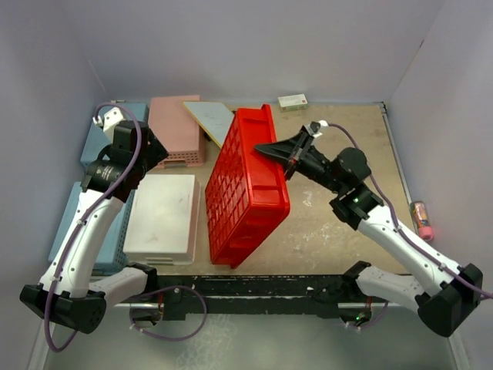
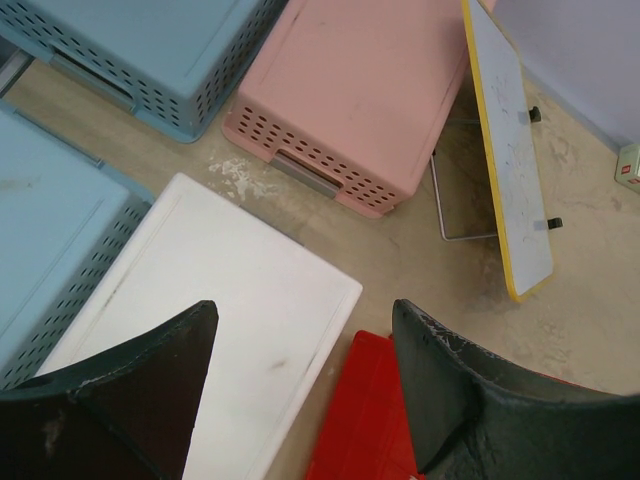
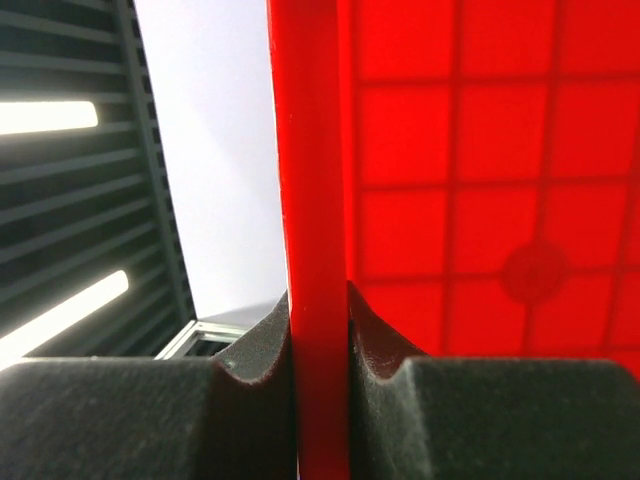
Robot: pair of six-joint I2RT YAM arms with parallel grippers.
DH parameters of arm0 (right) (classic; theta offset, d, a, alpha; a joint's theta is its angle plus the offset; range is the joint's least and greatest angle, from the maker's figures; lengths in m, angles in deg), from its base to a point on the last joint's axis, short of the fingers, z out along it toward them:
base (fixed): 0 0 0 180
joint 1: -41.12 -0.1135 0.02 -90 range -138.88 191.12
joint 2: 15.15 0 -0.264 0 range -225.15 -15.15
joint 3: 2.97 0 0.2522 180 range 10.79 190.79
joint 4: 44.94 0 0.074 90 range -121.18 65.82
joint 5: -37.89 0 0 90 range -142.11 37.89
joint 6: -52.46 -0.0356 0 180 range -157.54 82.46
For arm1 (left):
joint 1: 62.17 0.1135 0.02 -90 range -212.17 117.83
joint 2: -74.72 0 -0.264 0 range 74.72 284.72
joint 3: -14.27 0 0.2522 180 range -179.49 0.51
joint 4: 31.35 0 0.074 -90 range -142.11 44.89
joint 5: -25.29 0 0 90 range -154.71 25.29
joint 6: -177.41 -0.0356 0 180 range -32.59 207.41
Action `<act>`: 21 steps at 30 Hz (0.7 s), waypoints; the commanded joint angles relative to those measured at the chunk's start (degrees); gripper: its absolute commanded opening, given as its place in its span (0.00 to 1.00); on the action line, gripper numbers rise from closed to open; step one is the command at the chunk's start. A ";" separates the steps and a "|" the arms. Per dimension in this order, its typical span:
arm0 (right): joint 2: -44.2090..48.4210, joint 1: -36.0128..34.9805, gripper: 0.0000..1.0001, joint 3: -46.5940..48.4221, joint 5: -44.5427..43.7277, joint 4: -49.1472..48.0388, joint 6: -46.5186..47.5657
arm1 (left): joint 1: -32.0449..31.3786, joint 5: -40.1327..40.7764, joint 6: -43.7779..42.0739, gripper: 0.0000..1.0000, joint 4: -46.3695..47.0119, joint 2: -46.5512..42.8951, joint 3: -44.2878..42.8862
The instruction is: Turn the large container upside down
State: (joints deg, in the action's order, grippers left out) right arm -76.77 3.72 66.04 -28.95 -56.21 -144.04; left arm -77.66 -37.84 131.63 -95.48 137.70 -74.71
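The right tool (image 3: 320,325) is clamped on one wall of the large container (image 1: 245,193), which stands steeply tilted in front of its tips, with the grid-ribbed underside showing. The left tool (image 2: 302,320) holds nothing, its jaws apart, above the white basket (image 2: 230,290); the pink basket (image 2: 360,90) lies beyond its tips on the table (image 2: 590,320).
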 commanded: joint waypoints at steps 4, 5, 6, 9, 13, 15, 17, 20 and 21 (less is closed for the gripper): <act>11.30 11.30 0.08 -18.66 10.15 0.64 -6.88 | 0.28 -1.30 -1.68 0.68 3.06 -0.32 -1.51; 12.32 13.46 0.15 -21.55 12.41 0.15 -6.46 | 0.30 -1.53 -1.73 0.68 3.26 -0.31 -1.54; 13.26 15.29 0.20 -23.92 15.05 0.12 -5.81 | 0.28 -1.82 -1.81 0.68 3.41 -0.31 -1.58; 14.93 19.89 0.31 -30.33 22.88 2.00 -1.02 | 0.28 -2.68 -1.88 0.68 3.71 -0.31 -1.63; 16.19 26.77 0.41 -33.36 30.72 12.78 9.30 | 0.28 -4.11 -1.86 0.68 4.18 -0.48 -1.43; 15.42 29.62 0.44 -32.36 33.16 19.28 16.13 | 0.29 -4.87 -1.87 0.68 4.52 -0.73 -1.13; 13.58 30.98 0.48 -29.00 33.13 27.88 24.55 | 0.29 -5.88 -1.69 0.68 5.09 -0.98 -0.65; 9.49 35.96 0.54 -20.14 30.05 48.51 43.70 | 0.31 -6.91 -1.52 0.68 5.84 -1.05 0.00; 7.91 37.51 0.56 -16.54 27.69 54.70 49.53 | 0.31 -7.09 -1.51 0.68 5.96 -1.05 0.09</act>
State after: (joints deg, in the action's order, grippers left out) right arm -62.00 39.04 42.45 -6.86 -40.76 -127.15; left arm -77.66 -42.97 131.11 -92.75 137.70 -74.69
